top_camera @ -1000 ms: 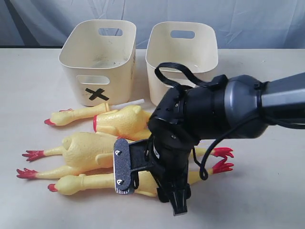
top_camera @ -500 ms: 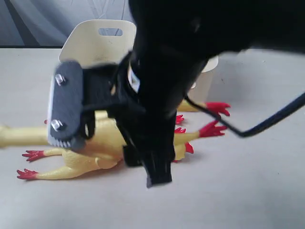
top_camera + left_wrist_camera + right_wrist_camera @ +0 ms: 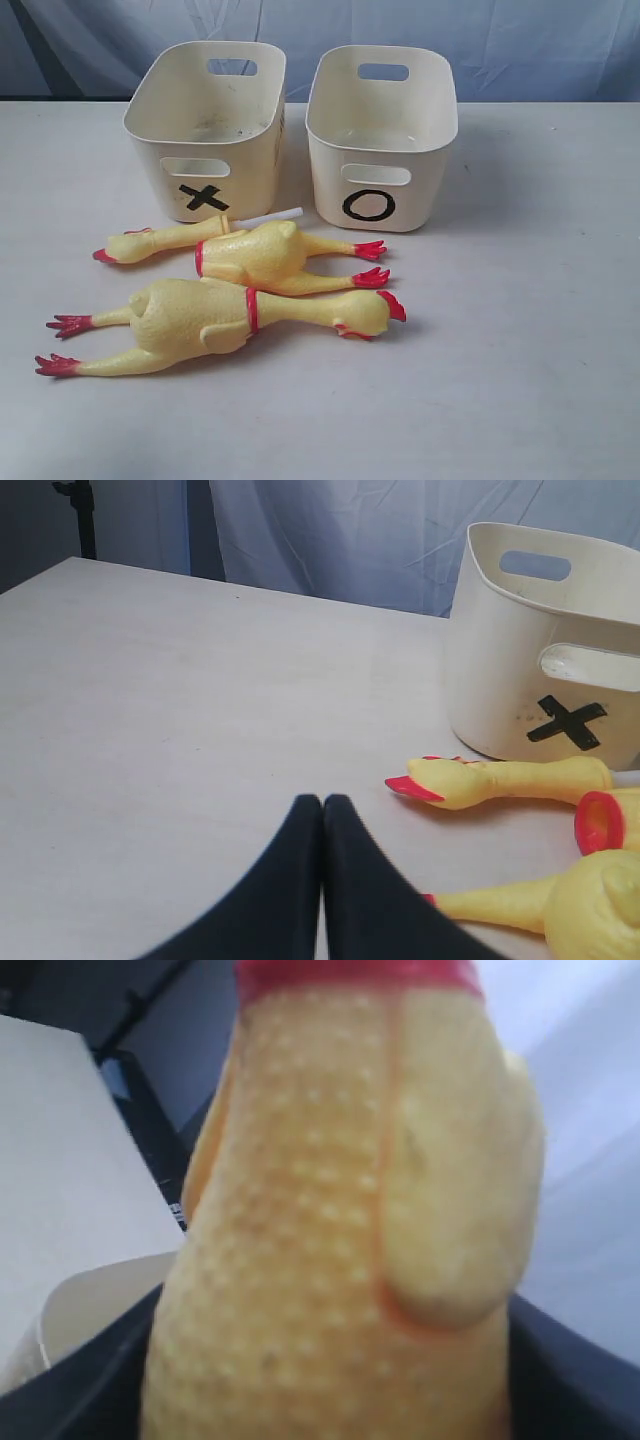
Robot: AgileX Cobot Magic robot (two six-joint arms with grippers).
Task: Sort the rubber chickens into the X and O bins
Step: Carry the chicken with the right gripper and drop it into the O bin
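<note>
Your right gripper is clamped on the lifted chicken, whose bumpy yellow body fills the right wrist view. The dark jaws show only at its sides, so you can't check how deep the hold is. Carry it slowly, since soft rubber may sag or slip. A bin rim shows beyond it, but you cannot tell from there which bin it belongs to. Confirm the mark before you let go, and release only once the body hangs inside the walls.

Your left gripper has its fingers pressed together with nothing between them, well above the desk and short of the chickens. Hold it clear of the carry path.

On the desk, the front chicken lies nearest, head to the right and feet to the left. The rear chicken lies just behind it, touching it, with feet to the right and its neck and head lying loose behind it, in front of the X bin. A white strip pokes out of the loose neck's end. Farthest back, the X bin and the O bin stand side by side, slightly apart, with no chicken visible inside either.
</note>
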